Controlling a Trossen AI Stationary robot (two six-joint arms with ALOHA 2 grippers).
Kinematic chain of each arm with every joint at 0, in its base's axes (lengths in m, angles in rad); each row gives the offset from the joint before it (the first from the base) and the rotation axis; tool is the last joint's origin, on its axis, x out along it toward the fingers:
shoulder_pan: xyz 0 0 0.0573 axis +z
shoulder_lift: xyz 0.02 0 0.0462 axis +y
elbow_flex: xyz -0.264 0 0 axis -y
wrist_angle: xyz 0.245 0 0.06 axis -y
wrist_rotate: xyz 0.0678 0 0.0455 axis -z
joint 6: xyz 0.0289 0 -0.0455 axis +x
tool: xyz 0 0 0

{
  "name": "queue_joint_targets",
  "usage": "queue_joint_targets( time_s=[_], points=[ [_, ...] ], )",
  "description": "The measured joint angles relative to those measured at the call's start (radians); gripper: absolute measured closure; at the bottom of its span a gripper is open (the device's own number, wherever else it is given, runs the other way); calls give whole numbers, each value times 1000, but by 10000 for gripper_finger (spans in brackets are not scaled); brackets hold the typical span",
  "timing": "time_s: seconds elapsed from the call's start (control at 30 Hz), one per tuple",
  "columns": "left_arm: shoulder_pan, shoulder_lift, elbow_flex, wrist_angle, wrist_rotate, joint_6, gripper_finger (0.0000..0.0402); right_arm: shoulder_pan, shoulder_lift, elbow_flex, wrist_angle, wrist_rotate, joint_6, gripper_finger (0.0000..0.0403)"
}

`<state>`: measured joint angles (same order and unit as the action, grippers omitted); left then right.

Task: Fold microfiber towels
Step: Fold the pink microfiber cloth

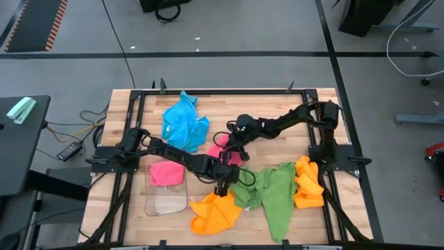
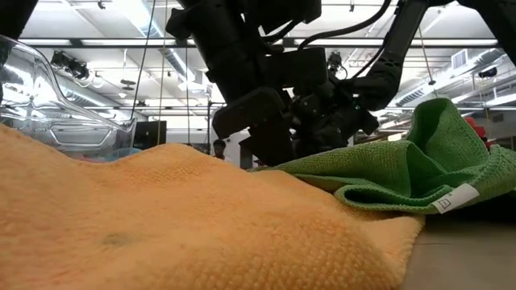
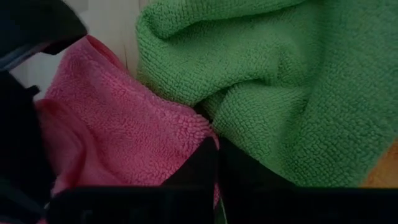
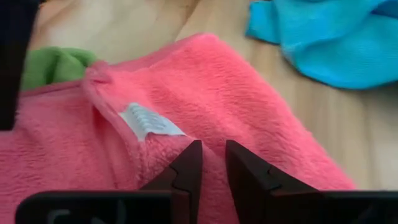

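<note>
Both arms met at mid-table over one pink towel (image 4: 205, 93), which lay between the blue towel (image 1: 183, 122) and the green towel (image 1: 274, 194). The left gripper (image 1: 223, 171) was clamped on the pink cloth's near edge, right beside the green one. The right gripper (image 4: 213, 163), fingers narrowly apart, sat on the far edge near its white tag (image 4: 148, 121), slightly nearer the blue cloth. The cloth ran between them.
</note>
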<state>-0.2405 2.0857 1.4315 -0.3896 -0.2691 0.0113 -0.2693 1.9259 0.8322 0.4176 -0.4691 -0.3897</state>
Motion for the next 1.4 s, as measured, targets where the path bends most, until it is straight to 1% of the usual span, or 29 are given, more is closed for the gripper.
queue_joint_targets(
  time_s=[0.13,0.23,0.37,0.43,0.5,0.57,0.67,0.8,0.87,1.0,1.23,1.33,1.4],
  points=[
    [0,0,0,0,0,0,368,-5,0,0,-11,-5,-3,323],
    [0,1,0,-2,0,-2,377,-14,-26,-1,-48,-35,20,323],
    [0,2,0,-17,0,-7,391,4,-97,0,-182,-55,1,323],
    [0,2,0,-22,0,-8,391,22,-126,-1,-245,-56,-25,323],
    [0,2,0,-23,0,-8,386,49,-142,-1,-268,-56,-55,323],
    [1,2,0,-23,0,-11,376,83,-142,-3,-272,-54,-78,323],
    [2,2,0,-25,-13,-26,369,125,-119,-3,-269,22,-105,323],
    [2,2,0,-24,-18,-26,379,142,-95,-4,-258,143,-110,323],
    [1,2,0,-24,-18,-26,387,137,-95,-4,-244,171,-100,323],
    [-6,2,0,-21,-7,-8,391,119,-95,-4,-207,175,-77,323],
    [-12,2,0,7,-4,-2,374,119,-95,-4,-174,180,-78,323],
    [-13,2,0,19,-4,-1,383,119,-95,-4,-171,179,-79,323],
    [-13,2,0,17,-3,-2,389,119,-95,-4,-178,159,-77,323]
  ],
)
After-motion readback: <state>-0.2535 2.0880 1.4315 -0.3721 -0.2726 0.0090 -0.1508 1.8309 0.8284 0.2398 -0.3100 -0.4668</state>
